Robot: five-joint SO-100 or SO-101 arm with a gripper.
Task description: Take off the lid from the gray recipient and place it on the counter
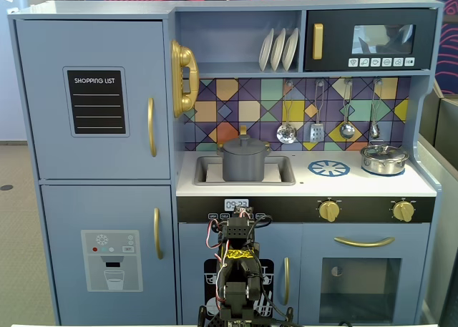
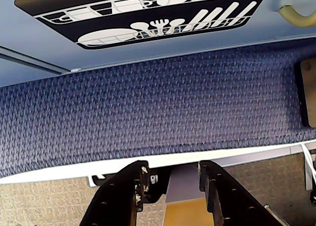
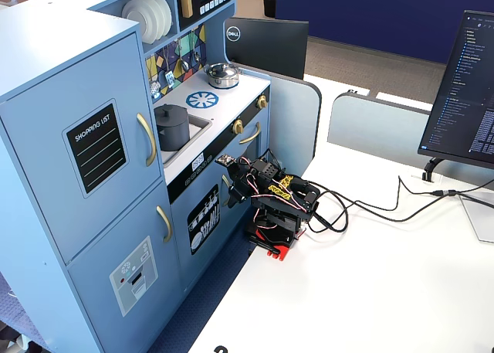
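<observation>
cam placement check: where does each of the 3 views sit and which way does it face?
A fixed view: straight in front of the toy kitchen, facing the gray pot in the sink; the folded arm shows at bottom centre.
Wrist view: on the arm, aimed at the dishwasher door graphic and blue carpet; gripper open, at bottom edge.
Another fixed view: high, off to one side, over the white table.
Both fixed views share pot and arm.

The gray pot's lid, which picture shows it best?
The straight-on fixed view: the lid faces the camera, sitting on the gray pot in the sink, knob visible. The angled fixed view shows the lid smaller, from the side. The wrist view misses it, showing only carpet, cabinet front and the end effector.
</observation>
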